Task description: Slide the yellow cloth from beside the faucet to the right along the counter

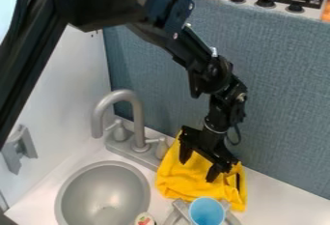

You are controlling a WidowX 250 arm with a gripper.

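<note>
The gripper [198, 171] covers part of the yellow cloth [177, 179], its fingers wide apart with cloth visible between them; whether they touch it is hard to tell. The bottom edge cuts off the blue cup [207, 211] just beside the cloth. Bright and rumpled, the cloth lies on the white counter [274, 197], near the faucet [138, 122].
</note>
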